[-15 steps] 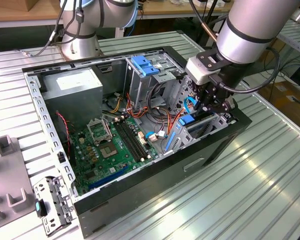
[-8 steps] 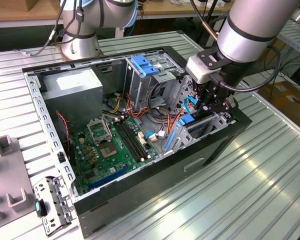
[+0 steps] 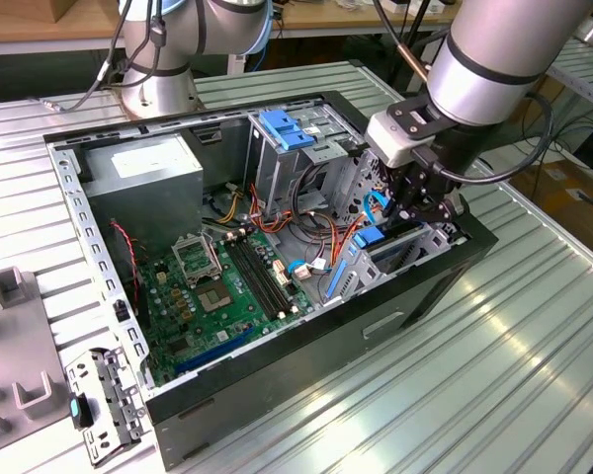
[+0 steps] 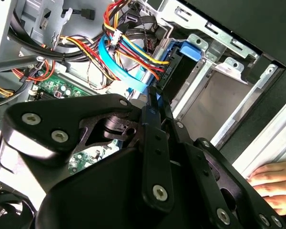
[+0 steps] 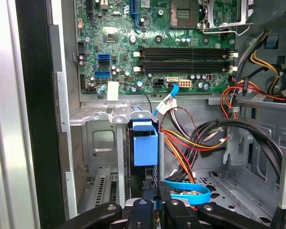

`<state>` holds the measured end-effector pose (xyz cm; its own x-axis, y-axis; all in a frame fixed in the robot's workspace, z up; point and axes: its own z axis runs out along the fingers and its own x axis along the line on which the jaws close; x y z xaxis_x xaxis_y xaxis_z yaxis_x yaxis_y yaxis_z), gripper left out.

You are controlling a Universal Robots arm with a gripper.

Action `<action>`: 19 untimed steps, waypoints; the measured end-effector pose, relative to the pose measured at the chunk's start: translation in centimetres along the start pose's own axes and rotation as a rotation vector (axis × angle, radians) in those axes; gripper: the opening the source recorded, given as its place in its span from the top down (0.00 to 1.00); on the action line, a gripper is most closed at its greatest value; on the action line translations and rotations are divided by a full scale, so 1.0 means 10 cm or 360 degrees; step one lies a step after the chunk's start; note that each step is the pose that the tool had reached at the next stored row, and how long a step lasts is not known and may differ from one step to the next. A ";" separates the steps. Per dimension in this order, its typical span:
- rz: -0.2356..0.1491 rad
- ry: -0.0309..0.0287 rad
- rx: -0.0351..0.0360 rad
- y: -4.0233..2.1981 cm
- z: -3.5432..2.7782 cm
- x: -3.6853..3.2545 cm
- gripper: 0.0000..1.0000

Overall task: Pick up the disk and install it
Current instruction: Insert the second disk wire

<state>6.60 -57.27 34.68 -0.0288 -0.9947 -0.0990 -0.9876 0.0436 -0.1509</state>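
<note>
Gripper (image 5: 155, 202) pinched narrow on disk (image 5: 145, 145) in bay; hand (image 4: 271, 183) at case (image 3: 415, 296) edge in second wrist view; tight clearance.

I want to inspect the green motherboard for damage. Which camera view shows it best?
The first wrist view: the motherboard faces the camera, its slots plain. The exterior view shows it slanted inside the case. In the second wrist view a green patch appears among cables.

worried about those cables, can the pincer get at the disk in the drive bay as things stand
Probably yes: the pincer is right at the disk in its bay, and the wire bundle runs beside them, not between.
</note>
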 end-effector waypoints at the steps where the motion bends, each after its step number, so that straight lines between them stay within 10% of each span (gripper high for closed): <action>1: 0.0000 -0.00003 0.0000 0.001 0.001 -0.002 0.84; 19: -0.0043 -0.00061 -0.0004 -0.001 0.034 -0.007 0.84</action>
<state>6.66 -57.17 34.35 -0.0014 -0.9951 -0.0986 -0.9884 0.0164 -0.1509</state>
